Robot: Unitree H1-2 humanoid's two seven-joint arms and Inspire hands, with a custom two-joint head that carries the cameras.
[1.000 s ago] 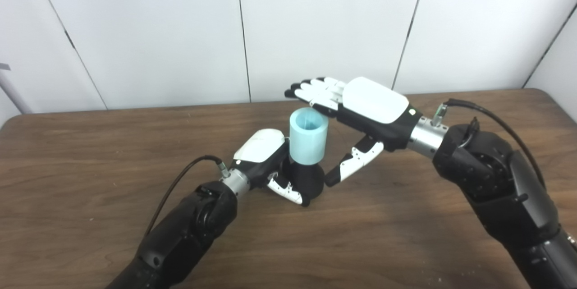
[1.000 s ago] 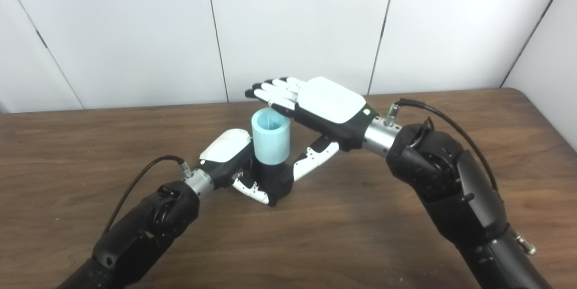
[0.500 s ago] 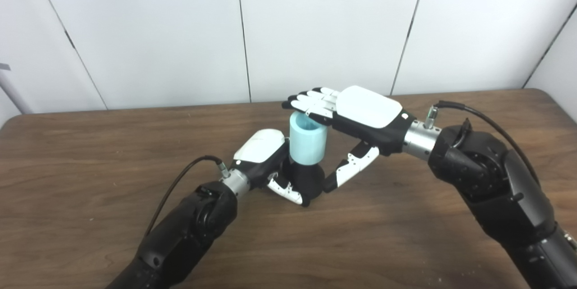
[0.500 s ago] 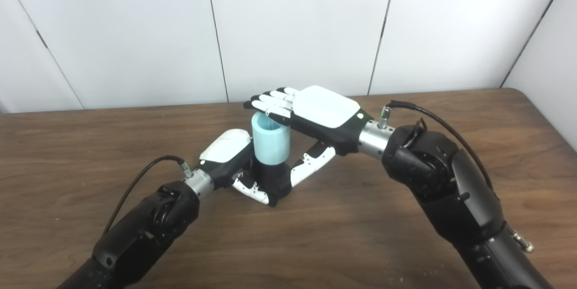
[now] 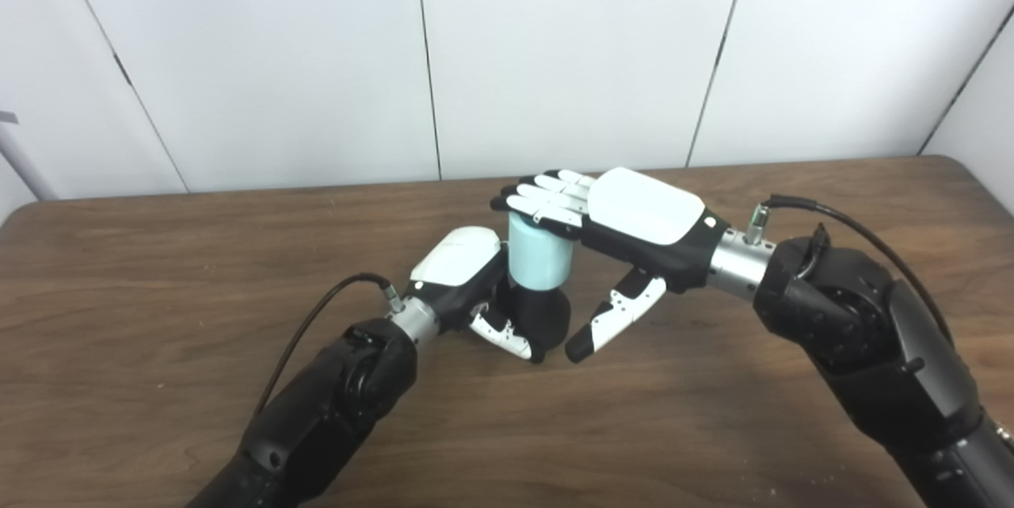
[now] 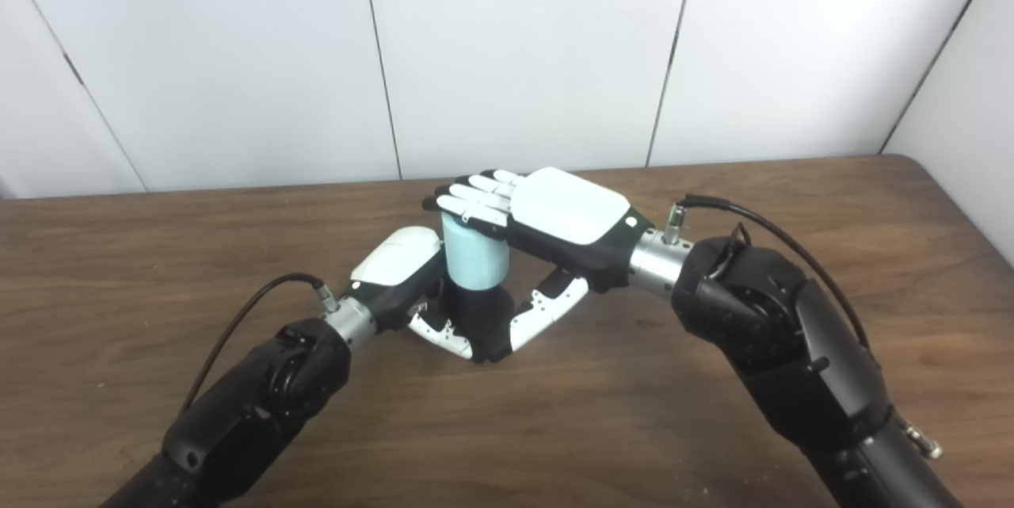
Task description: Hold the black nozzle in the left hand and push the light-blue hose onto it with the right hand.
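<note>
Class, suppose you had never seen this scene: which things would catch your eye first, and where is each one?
At the middle of the brown table, the light-blue hose stands upright on the black nozzle. The right hand lies flat across the hose's top, fingers stretched out and thumb hanging down beside it. The left hand grips the nozzle from the left, low by the tabletop.

Black, bulky arm segments ending in silver wrist collars. Left hand (image 5: 463, 274) and right hand (image 5: 634, 215) white-shelled on the back, with black palms, white fingers (image 5: 547, 192), dark tips. Black cable (image 5: 317, 318) looped at each wrist.
</note>
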